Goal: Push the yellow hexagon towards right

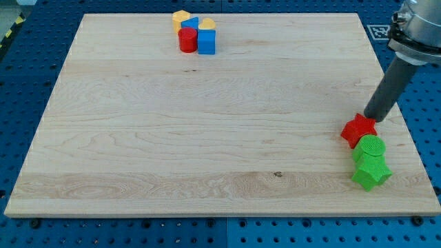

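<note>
My tip half hidden behind the red star, well apart from the partly covered yellow hexagon.

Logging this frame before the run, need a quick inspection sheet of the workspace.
Surface: wooden board, lying flat.
Job's things: yellow hexagon at the view's top, packed in a cluster.
Clutter: yellow block, blue block, red cylinder, blue cube in that cluster; red star, green cylinder, green star at the view's right.
Grippers: none; my tip at the red star's top edge, far from the hexagon.
Cables: nothing seen.
Surroundings: blue perforated table.
</note>
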`<action>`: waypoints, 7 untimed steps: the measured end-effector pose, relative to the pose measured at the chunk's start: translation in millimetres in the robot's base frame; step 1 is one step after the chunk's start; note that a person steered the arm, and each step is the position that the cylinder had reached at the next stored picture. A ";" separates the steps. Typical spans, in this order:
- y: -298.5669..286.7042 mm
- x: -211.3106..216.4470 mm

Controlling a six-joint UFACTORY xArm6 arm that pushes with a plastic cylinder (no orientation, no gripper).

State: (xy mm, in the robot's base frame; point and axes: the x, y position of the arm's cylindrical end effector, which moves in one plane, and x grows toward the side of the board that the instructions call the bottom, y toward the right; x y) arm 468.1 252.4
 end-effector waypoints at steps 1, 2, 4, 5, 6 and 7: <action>-2.8 -17.9; -31.7 -42.7; -135.3 -55.6; -217.9 -63.4; -303.4 -78.3; -383.6 -110.5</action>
State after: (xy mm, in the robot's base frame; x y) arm 357.6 -131.2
